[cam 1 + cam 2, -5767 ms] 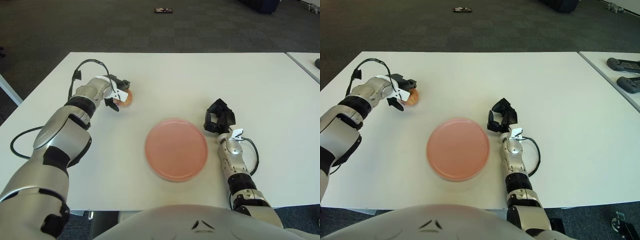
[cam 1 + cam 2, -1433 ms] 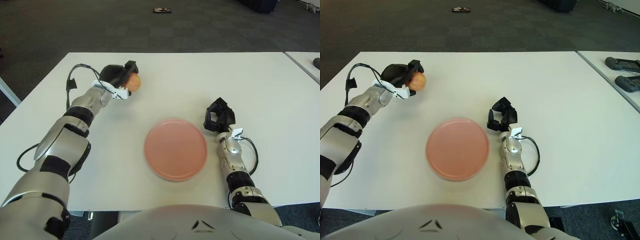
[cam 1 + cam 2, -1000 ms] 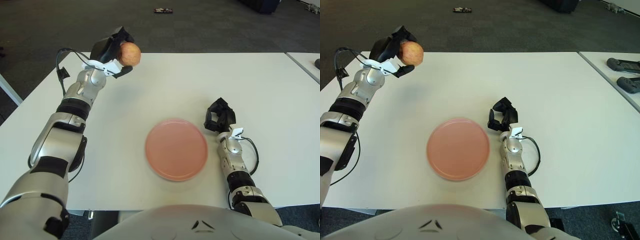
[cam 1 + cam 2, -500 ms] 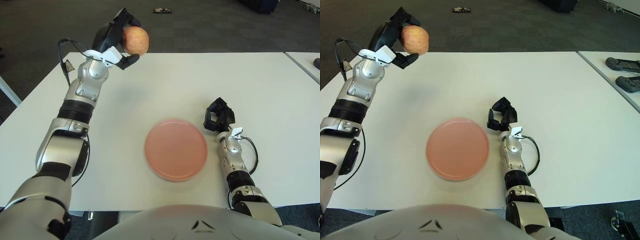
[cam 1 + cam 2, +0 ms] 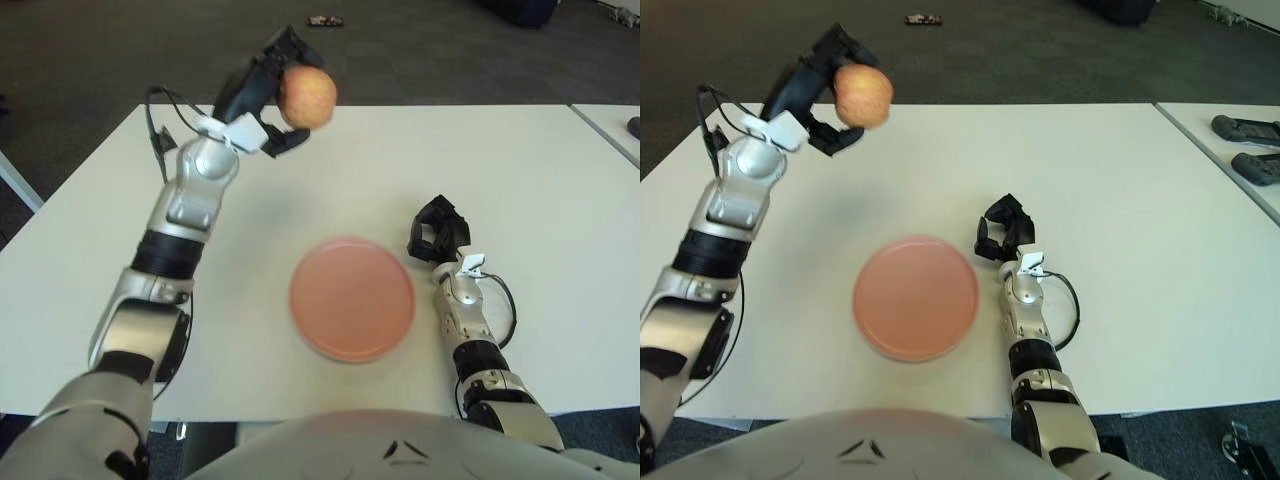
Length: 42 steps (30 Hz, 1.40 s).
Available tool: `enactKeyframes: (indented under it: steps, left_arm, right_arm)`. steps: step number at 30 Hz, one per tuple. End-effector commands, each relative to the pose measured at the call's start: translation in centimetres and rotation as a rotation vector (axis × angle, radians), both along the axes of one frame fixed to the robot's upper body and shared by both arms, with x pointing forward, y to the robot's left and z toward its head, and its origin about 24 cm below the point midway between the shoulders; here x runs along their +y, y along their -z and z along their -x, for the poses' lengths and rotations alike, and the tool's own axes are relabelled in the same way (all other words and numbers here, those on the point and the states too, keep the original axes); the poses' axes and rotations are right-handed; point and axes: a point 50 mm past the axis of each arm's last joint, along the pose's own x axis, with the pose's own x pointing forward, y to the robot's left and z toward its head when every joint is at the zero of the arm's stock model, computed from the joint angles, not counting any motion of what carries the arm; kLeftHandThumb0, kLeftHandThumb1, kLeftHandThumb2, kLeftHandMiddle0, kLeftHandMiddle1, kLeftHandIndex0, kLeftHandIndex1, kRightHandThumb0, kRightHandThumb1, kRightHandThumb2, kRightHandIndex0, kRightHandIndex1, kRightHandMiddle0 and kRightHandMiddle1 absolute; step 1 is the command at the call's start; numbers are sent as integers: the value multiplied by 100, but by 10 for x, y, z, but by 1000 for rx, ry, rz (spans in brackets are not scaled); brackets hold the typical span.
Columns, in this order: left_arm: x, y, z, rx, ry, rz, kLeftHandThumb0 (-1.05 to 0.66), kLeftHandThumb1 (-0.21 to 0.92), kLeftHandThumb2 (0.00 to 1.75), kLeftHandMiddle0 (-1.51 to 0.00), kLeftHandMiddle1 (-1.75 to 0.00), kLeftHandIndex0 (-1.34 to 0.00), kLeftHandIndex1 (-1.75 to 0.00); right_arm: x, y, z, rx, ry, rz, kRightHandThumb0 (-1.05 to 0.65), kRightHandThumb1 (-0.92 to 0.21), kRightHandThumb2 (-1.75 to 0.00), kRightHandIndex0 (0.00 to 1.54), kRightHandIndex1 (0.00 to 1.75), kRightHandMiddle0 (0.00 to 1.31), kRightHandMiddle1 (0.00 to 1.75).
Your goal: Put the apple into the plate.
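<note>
Holding the apple [image 5: 307,96] high above the white counter [image 5: 560,200], my left robot hand [image 5: 262,98] has its dark fingers [image 5: 284,141] wrapped around the fruit, up and to the left of the pink plate [image 5: 352,298]. I see the plate lying bare near the counter's front edge. My right robot hand [image 5: 437,231] shows just right of the plate, fingers curled on nothing.
</note>
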Motion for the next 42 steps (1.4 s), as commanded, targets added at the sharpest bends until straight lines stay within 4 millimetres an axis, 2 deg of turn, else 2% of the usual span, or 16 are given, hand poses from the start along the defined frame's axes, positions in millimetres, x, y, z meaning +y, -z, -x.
enactKeyframes:
  steps: [1,12,20,30,42]
  left_arm:
    - [-8,1,11,13,80,-4,0,-3,170,-88,-168,-66,-175]
    - [-16,24,35,150,291,-101,0,-3,169,-89,-167,-66,-175]
    - [-21,38,45,184,399,-250,0,-1,165,-88,-165,-63,-175]
    - [-19,49,50,98,405,-442,0,2,163,-86,-165,-62,-175]
    - [-16,62,47,46,378,-501,0,2,163,-85,-167,-61,-175]
  right_arm:
    - [1,30,18,174,17,-13,-49,-26,-138,115,175,66,175]
    - [1,29,19,166,20,-24,-50,-25,-138,116,175,66,175]
    - [1,30,18,173,20,-20,-50,-25,-139,117,175,66,175]
    - [1,28,18,153,18,-15,-50,-25,-139,116,175,66,175]
    - [0,28,18,167,16,-25,-49,-27,-137,117,175,65,175]
